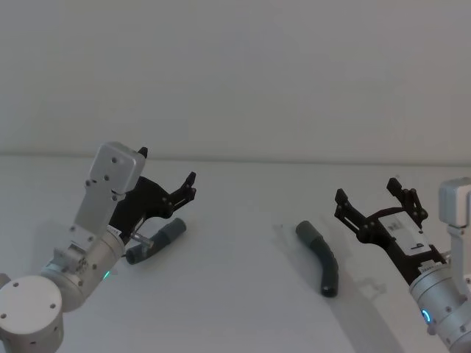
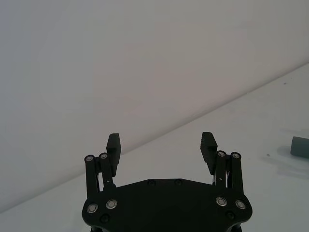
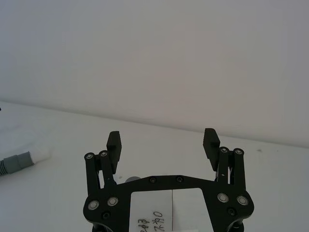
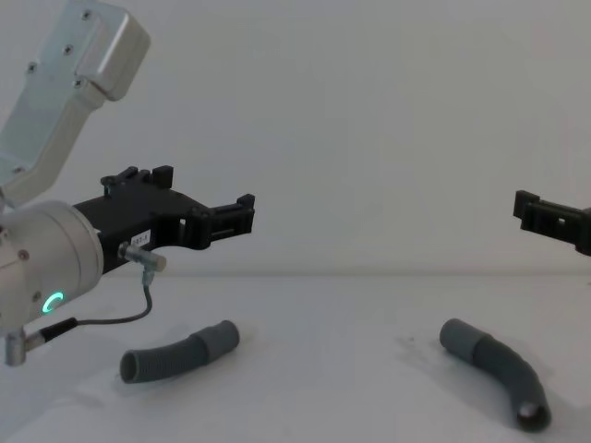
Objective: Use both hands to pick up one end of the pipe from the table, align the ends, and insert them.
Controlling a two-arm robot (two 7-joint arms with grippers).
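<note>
Head view: the left hand (image 1: 168, 168), spread open, hovers above the left hose piece (image 1: 158, 241) near the surface's (image 1: 243, 309) left edge. The right hand (image 1: 366, 190), also spread, hangs beside the right hose piece (image 1: 321, 257).

Wrist views: both hands are empty.

Chest view: both pieces lie curved, so a pinch on the ribs could roll them and leave the cuffs (image 4: 222, 337) misaligned.

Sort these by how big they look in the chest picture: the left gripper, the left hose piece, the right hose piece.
1. left gripper: looks biggest, though it hangs nearer the camera.
2. left hose piece and right hose piece: look about alike, so I won't rank them.
</note>
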